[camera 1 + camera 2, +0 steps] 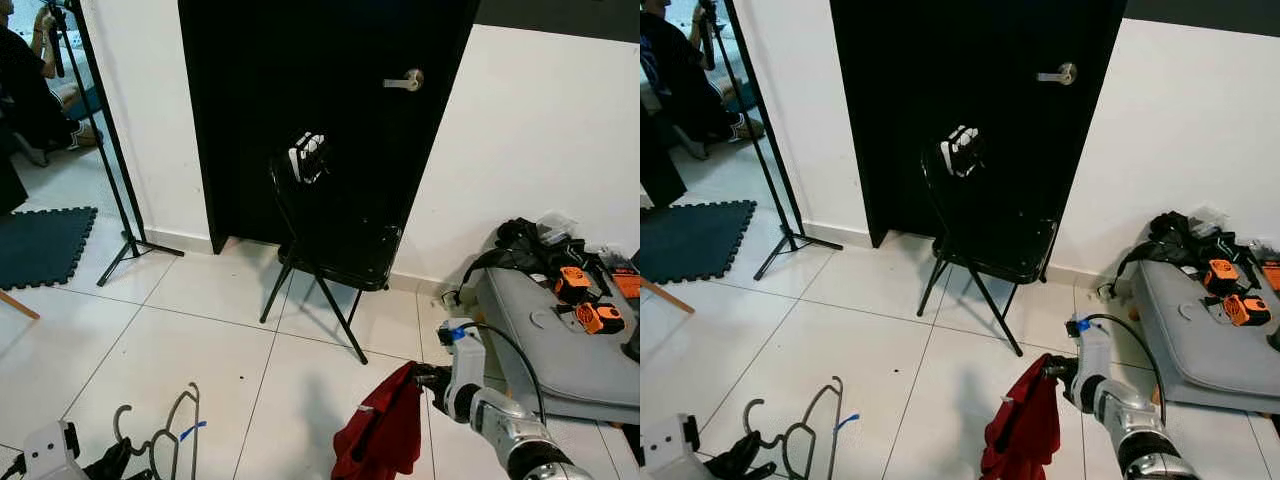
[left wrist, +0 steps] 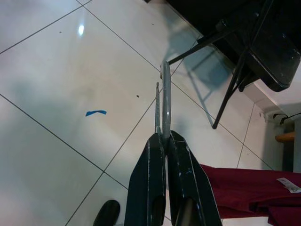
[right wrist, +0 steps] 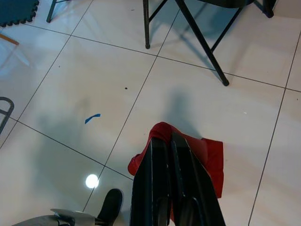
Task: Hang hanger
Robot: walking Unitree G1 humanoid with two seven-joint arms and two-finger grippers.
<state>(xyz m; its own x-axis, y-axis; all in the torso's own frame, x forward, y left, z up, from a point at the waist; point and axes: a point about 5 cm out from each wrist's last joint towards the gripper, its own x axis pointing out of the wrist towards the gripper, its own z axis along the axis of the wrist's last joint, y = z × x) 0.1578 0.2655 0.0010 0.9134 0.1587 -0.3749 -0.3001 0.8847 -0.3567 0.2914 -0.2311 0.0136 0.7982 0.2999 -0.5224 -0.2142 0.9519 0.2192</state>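
Below, left hand pinched on grey hanger; right hand clamped on red cloth, blue tape scrap nearby.

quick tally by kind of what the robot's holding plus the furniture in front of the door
hangers: 1, grey wire hanger in the left hand
garments: 1, red garment in the right hand
chairs: 1, black folding chair
total: 3
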